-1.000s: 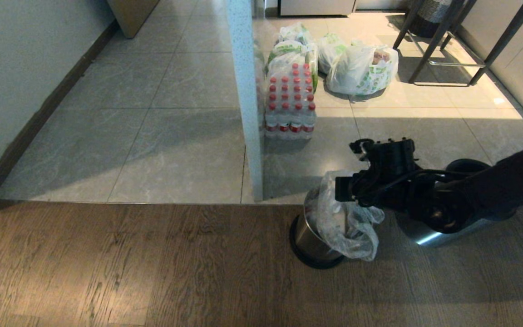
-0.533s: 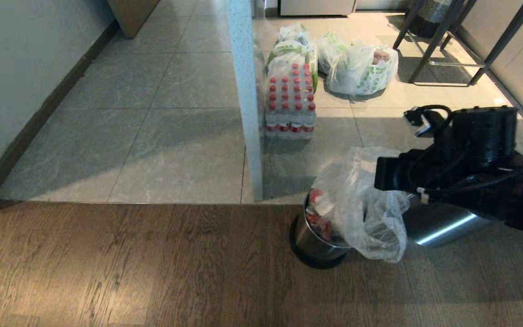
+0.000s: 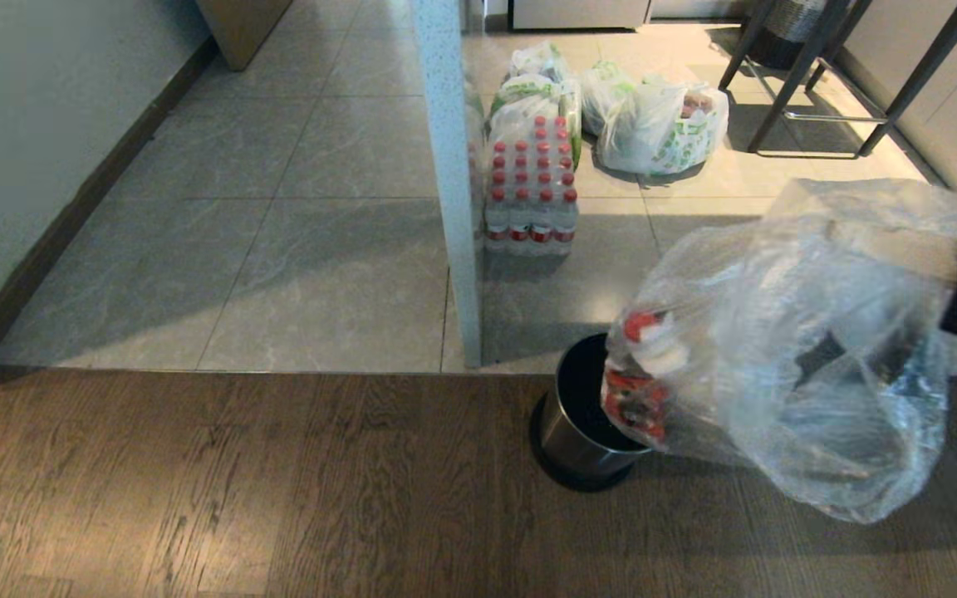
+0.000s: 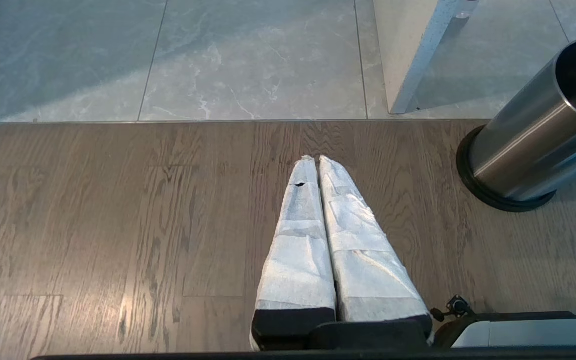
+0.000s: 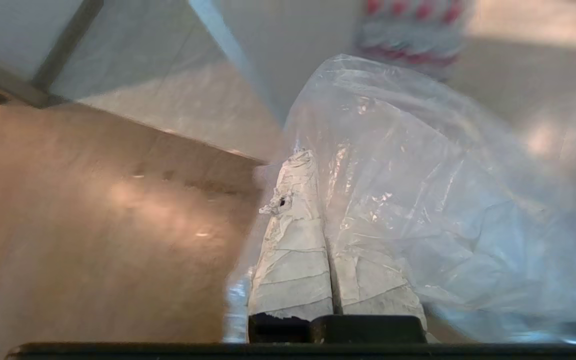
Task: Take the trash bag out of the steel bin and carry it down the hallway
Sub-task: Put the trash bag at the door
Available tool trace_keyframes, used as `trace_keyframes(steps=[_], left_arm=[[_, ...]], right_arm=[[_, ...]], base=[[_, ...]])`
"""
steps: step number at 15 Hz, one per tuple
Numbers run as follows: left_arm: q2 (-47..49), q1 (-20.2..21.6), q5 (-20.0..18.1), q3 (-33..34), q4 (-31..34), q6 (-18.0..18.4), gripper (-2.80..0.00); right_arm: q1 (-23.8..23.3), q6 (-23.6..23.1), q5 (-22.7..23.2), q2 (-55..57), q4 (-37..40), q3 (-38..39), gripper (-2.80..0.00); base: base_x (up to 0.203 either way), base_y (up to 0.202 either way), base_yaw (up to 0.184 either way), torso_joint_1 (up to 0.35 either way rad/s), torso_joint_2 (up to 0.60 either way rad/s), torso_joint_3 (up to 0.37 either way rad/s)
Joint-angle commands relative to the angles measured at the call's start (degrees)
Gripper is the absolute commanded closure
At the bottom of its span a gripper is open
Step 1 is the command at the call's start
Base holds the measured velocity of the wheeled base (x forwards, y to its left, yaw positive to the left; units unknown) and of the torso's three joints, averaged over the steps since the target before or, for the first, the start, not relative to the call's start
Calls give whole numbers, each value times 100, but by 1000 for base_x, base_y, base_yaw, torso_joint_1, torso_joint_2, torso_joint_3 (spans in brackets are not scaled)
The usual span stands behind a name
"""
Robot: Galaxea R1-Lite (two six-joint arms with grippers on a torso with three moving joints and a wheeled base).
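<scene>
Left gripper (image 4: 316,162): parked low over brown wood-plank floor (image 3: 238,490), taped fingers pressed together, empty. Round brushed-steel bin (image 3: 582,428): upright, emptied. Thin clear trash bag (image 3: 802,357): lifted clear, hanging at right, pinched by right gripper (image 5: 313,165). Next, likely: turn toward beige-grey tiled hallway (image 3: 279,241), carry without snagging.

No legible text anywhere.
</scene>
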Motion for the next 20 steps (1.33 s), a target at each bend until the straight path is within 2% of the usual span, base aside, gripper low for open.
trace_keyframes(steps=[1,3,5,8,11,13,15,17,18,19,20], left_arm=[[2,1,2,5,0,-1,0],[2,1,2,9,0,-1,0],[2,1,2,1,0,-1,0],[2,1,2,9,0,-1,0],[2,1,2,0,0,-1,0],[2,1,2,6,0,-1,0],[2,1,2,9,0,-1,0],[2,1,2,8,0,-1,0],[2,1,2,9,0,-1,0],[2,1,2,9,0,-1,0],[2,1,2,9,0,-1,0]], right_arm=[[-270,-229,11,-1169,565,164,0],[-720,-632,31,-2045,1330,614,0],[-1260,-938,130,-3013,1767,1471,0],[-1852,-1118,617,-4300,1763,3256,0],[-2124,-1139,886,-5237,1472,4355,0],[-2168,-1119,843,-5548,1271,4463,0],[-2170,-1171,573,-6111,1265,4482,0],[-2171,-1153,-320,-6210,1329,4514,0],[-2171,-876,-516,-6210,1421,4527,0],[-2174,-683,-351,-6215,1545,4543,0],[-2172,-705,-333,-6211,1783,4547,0]], base=[[0,0,0,0,0,0],[0,0,0,0,0,0],[0,0,0,0,0,0],[0,0,0,0,0,0],[0,0,0,0,0,0],[0,0,0,0,0,0],[0,0,0,0,0,0],[0,0,0,0,0,0],[0,0,0,0,0,0],[0,0,0,0,0,0],[0,0,0,0,0,0]])
